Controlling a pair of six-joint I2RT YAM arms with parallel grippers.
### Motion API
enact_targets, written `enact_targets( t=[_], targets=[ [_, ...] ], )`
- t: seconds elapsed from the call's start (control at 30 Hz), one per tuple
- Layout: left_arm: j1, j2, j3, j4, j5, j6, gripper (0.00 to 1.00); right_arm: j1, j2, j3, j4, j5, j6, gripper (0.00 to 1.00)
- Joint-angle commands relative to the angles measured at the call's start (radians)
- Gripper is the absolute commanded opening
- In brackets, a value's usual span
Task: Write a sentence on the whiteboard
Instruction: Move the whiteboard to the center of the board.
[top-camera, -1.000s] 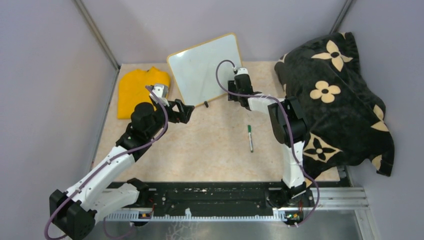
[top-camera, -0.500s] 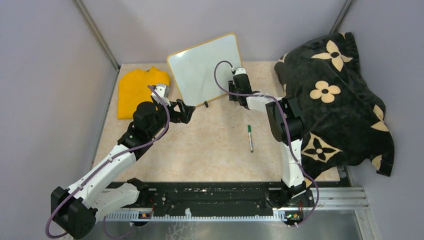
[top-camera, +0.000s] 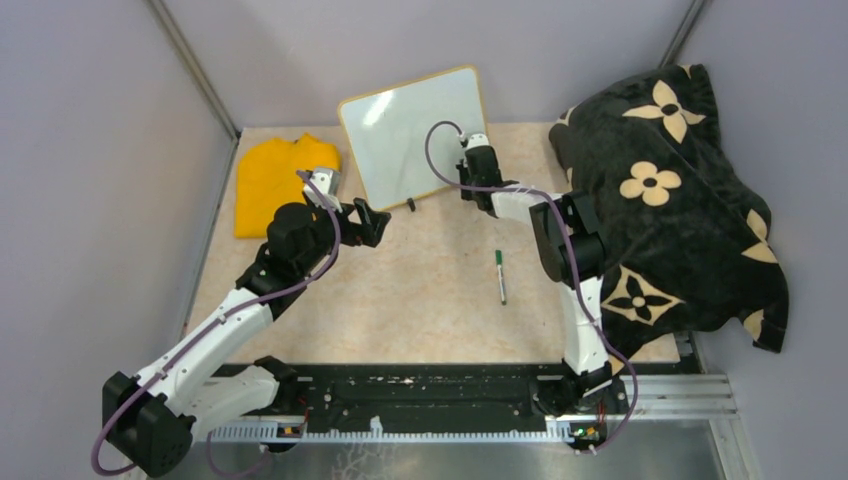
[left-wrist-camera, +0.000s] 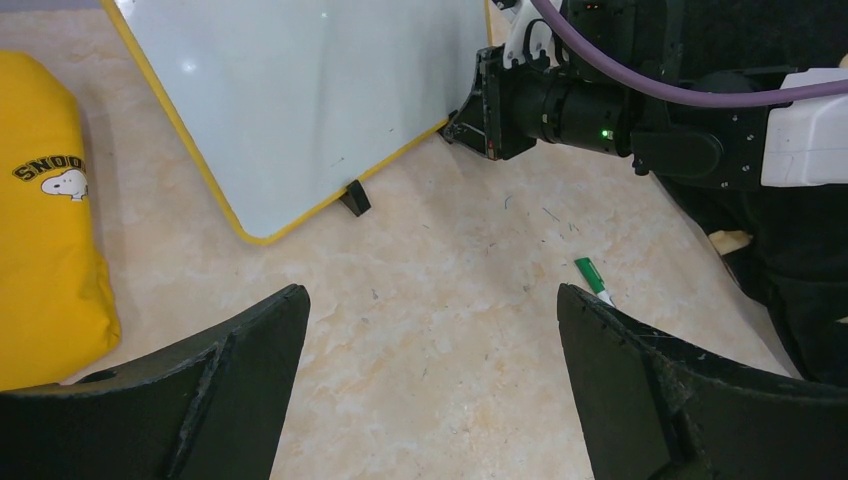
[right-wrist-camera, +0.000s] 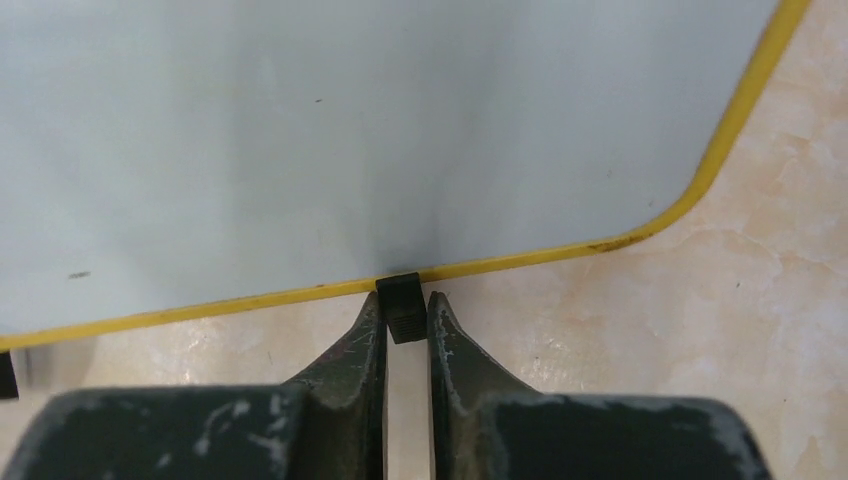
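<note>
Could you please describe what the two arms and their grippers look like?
The left arm and right arm have white links and black joints, each trailed by a purple cable. The left gripper and right gripper have black tapered fingers; the right's are scuffed whitish. A green light glows on the right arm.

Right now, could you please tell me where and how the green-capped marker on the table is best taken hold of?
Probably mid-barrel, from straight above, pinched across its narrow width. The slim white marker with a green cap lies flat on the beige stone-patterned tabletop, pointing nearly away from the arm bases, with bare table around it.
</note>
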Motion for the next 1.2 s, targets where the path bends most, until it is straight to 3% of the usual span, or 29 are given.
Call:
enact_targets(
  t=[0.0, 0.57, 1.17],
  targets=[
    [-0.005, -0.001, 0.016, 0.026, 0.02, 0.01, 0.99, -0.005, -0.017, 0.006, 0.048, -0.009, 0.01, 0.02],
    [-0.006, -0.035, 0.012, 0.023, 0.022, 0.007, 0.99, 0.096, -0.226, -0.295, 0.12, 0.095, -0.03, 0.0],
    [-0.007, -0.05, 0.01, 0.022, 0.012, 0.011, 0.99, 0.276, -0.554, -0.69, 0.1, 0.211, 0.114, 0.0]
  ],
)
